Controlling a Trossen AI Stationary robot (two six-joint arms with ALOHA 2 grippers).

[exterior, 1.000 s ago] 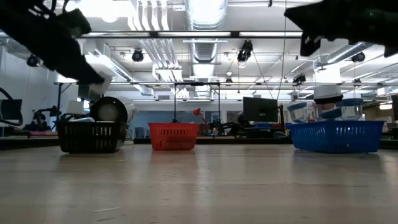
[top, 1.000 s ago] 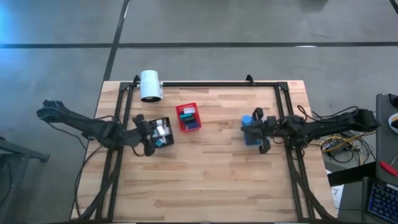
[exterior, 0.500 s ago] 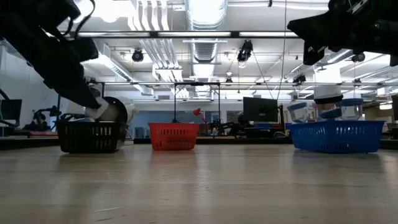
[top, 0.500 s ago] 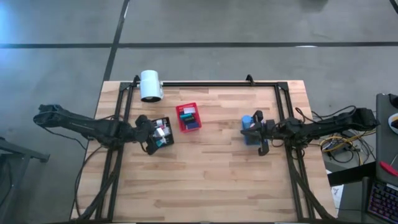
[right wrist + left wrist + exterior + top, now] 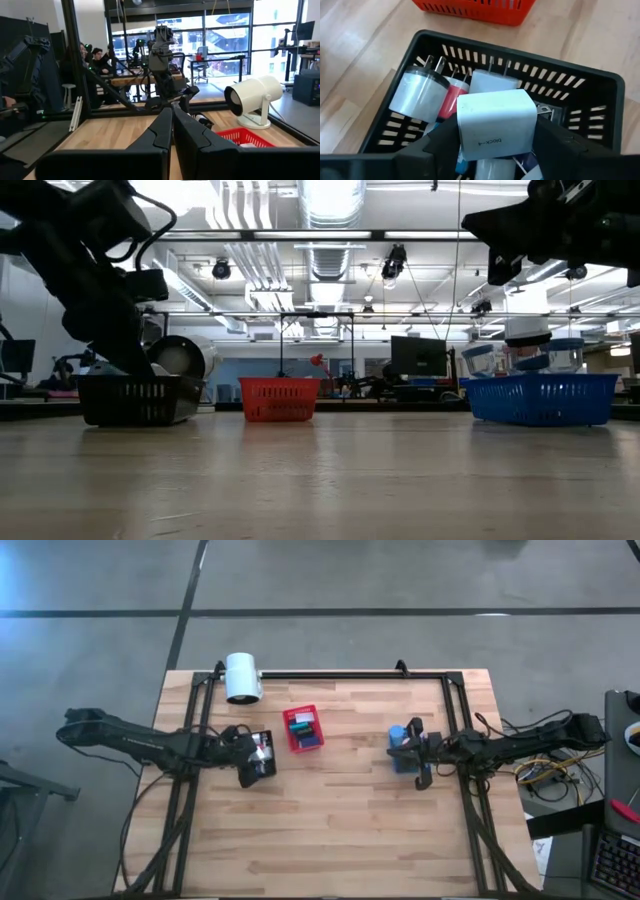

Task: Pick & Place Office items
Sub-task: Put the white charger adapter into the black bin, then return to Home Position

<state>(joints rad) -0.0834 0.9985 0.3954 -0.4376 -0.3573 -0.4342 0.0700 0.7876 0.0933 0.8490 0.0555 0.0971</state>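
A: Gripping a white charger block [image 5: 493,122], the left end effector [image 5: 495,150] sits over the black bin [image 5: 600,107], its two dark fingers [image 5: 440,145] pressed against the block's sides.

B: Where is that bin on the desk [image 5: 340,830]?

A: Left of the red bin [image 5: 303,729], near it but apart. In the low view the left arm reaches down into the black bin from above.

B: What lies inside?

A: A white round-bodied plug [image 5: 417,92] with its prongs toward the far wall, a red piece [image 5: 451,98] just beside it, and another white block [image 5: 487,80] behind the held one. More pieces lie lower down, mostly hidden.

B: And the right side?

A: The right end effector [image 5: 171,125] has its fingers closed together with nothing between them. It hangs by the blue bin [image 5: 401,747] on the desk's right part. A white cylinder [image 5: 241,677] stands at the back edge.
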